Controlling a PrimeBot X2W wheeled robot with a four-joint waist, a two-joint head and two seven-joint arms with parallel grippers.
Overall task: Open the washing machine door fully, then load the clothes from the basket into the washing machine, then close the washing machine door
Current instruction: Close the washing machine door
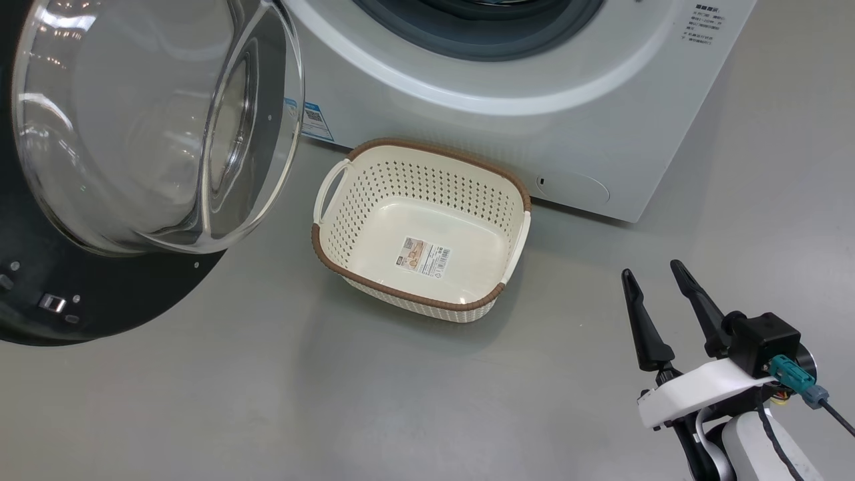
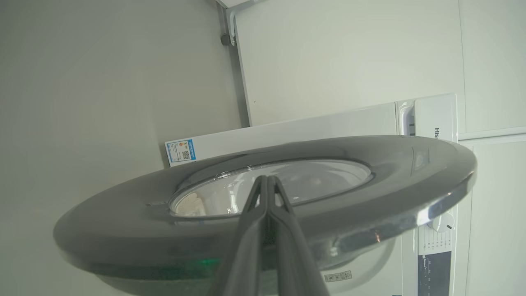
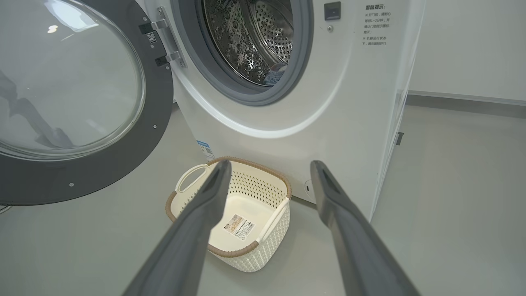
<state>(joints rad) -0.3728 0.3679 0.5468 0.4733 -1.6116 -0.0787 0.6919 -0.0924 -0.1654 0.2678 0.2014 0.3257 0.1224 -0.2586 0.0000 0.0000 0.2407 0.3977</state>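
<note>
The washing machine door (image 1: 100, 307) stands swung wide and the basket (image 1: 401, 194) is empty, only its label sticker (image 1: 423, 256) showing on the bottom. In the right wrist view a scrap of light blue fabric, seemingly the clothes (image 3: 274, 73), lies low inside the steel drum (image 3: 254, 37). So opening and loading look done, and closing the door is what remains.

The left gripper (image 2: 267, 179) has its two fingers pressed together on nothing. It reaches towards the door's outer face (image 2: 370, 197), tips just over the near edge of the glass window; whether they touch the door cannot be told. That pose suits a push to swing the door shut.

The right gripper (image 1: 650, 269) hangs low with its fingers spread wide and empty. It is angled up towards the washing machine (image 1: 507, 133), and the basket sits on the floor ahead of it and to its left. Beyond that gripper's fingertips (image 3: 224, 164) the basket's far rim is just beside the machine's front; the door is well off to its left.
</note>
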